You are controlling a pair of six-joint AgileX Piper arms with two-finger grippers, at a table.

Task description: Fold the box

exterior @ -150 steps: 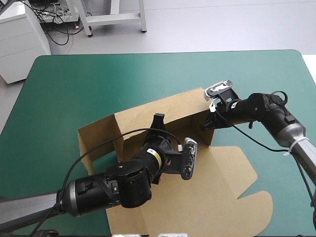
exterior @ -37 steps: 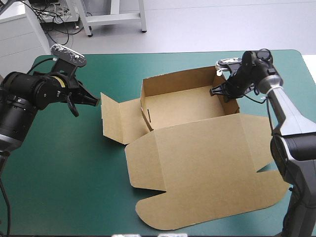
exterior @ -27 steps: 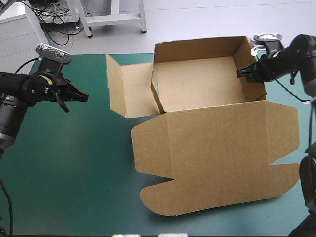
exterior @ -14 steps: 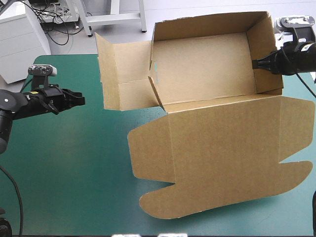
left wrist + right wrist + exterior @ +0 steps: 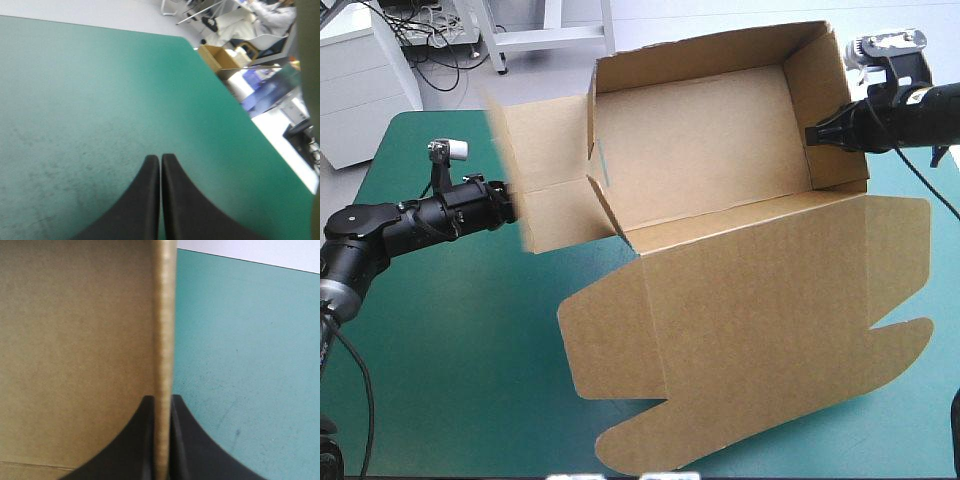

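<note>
The brown box (image 5: 700, 140) hangs tilted above the table, an open tray with walls raised. Its broad lid (image 5: 770, 310) slopes down toward the front edge. My right gripper (image 5: 817, 135) is shut on the tray's right wall; in the right wrist view the wall's edge (image 5: 164, 315) runs up between the gripper's (image 5: 162, 400) fingers, with the box (image 5: 75, 340) inside on one side. An unfolded side flap (image 5: 550, 180) sticks out on the left. My left gripper (image 5: 512, 203) is shut and holds nothing, its tip close beside that flap. In the left wrist view the gripper (image 5: 160, 157) points over bare cover.
The teal-green cover (image 5: 450, 350) shows under and in front of the left arm, and beyond the right gripper (image 5: 250, 365). The lid's rounded tabs (image 5: 640, 455) reach close to the table's front edge.
The box was lifted off the table by the right gripper and has swung to the left. The left gripper has moved left, then back right, up to the side flap.
</note>
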